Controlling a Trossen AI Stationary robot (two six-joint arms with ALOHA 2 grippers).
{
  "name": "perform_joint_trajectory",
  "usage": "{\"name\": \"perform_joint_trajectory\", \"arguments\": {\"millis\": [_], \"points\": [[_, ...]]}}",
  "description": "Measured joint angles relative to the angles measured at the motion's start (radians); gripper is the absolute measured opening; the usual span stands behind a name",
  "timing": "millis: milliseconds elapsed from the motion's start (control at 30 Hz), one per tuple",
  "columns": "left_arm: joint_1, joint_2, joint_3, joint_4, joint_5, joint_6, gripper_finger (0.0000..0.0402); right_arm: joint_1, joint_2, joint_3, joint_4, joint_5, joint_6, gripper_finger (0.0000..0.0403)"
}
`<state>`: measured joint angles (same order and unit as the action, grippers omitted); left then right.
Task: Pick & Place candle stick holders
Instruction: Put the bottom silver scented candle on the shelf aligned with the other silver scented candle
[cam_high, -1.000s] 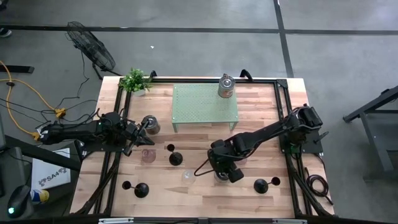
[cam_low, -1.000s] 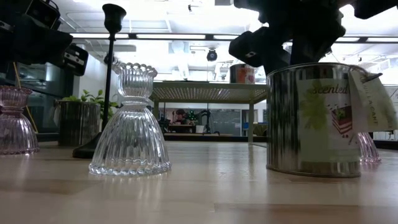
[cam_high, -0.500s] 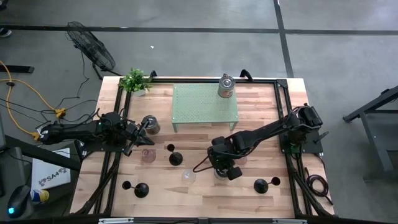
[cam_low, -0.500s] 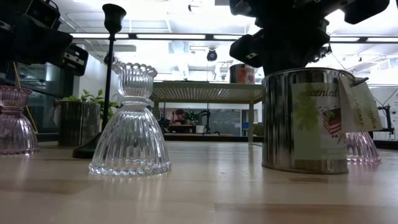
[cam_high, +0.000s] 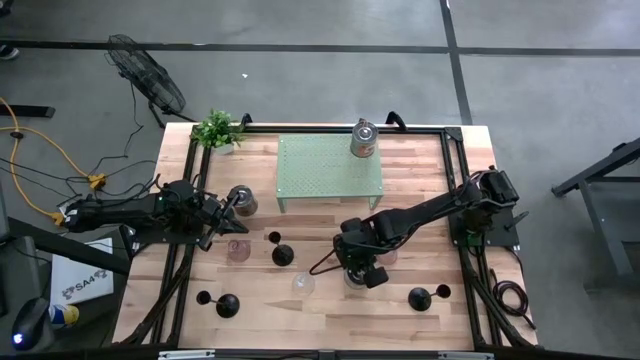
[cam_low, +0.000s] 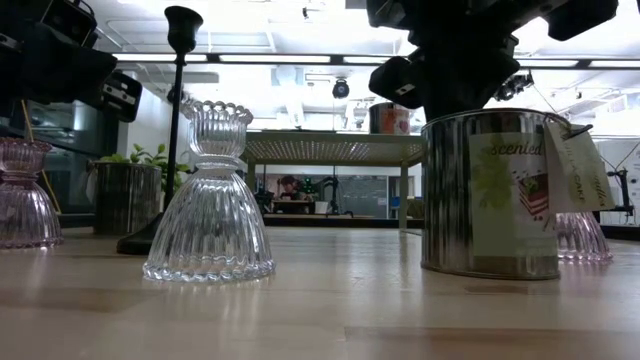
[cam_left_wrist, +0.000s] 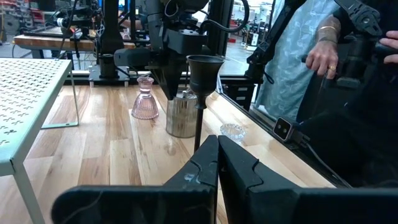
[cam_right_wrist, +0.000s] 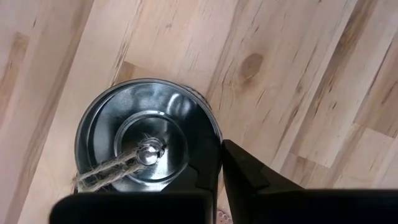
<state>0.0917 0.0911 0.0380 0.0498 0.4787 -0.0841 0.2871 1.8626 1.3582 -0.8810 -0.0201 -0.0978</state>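
Note:
Three black candle stick holders stand on their round bases: one at mid-table (cam_high: 282, 254), one near the front left (cam_high: 228, 305), one near the front right (cam_high: 420, 297). The mid-table one shows in the low view (cam_low: 180, 120) and the left wrist view (cam_left_wrist: 199, 93). My left gripper (cam_high: 228, 212) is shut and empty at the table's left, the mid-table holder ahead of it. My right gripper (cam_high: 355, 270) is shut, pointing down over a silver scented-candle tin (cam_low: 490, 195). My right gripper comes from above, pointing down, its shut fingers (cam_right_wrist: 208, 171) over the tin lid's rim (cam_right_wrist: 208, 134). In the low view it meets the tin's top (cam_low: 460, 108). The tin stands upright on the table. Whether the fingers press on the lid, I cannot tell.
A clear glass holder (cam_high: 302, 283) and two pink glass holders (cam_high: 238, 250) (cam_high: 385, 255) stand mid-table. A green perforated shelf (cam_high: 330, 165) carries a tin (cam_high: 363, 138); another tin (cam_high: 242, 201) and a plant (cam_high: 217, 128) stand at the left. A person (cam_left_wrist: 323, 56) stands beyond the table.
My right gripper has gone slightly toward the table's left. The silver tin under it has slid a little along the table the same way and stays upright. Both have since kept still.

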Motion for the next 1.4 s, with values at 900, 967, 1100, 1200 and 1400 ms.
{"name": "perform_joint_trajectory", "arguments": {"millis": [900,967,1100,1200,1400], "points": [[0.000,0.000,0.000,0.000,0.000,0.000,0.0000,-0.048,0.017,0.175,-0.211,-0.037,0.125,0.0003],[0.000,0.000,0.000,0.000,0.000,0.000,0.0000,-0.052,0.017,0.188,-0.218,-0.034,0.127,0.0003],[0.000,0.000,0.000,0.000,0.000,0.000,0.0000,-0.059,0.017,0.226,-0.248,-0.034,0.118,0.0003],[0.000,0.000,0.000,0.000,0.000,0.000,0.0000,-0.072,0.014,0.266,-0.288,-0.045,0.107,0.0003],[0.000,0.000,0.000,0.000,0.000,0.000,0.0000,-0.109,0.013,0.361,-0.354,-0.057,0.081,0.0003]]}}
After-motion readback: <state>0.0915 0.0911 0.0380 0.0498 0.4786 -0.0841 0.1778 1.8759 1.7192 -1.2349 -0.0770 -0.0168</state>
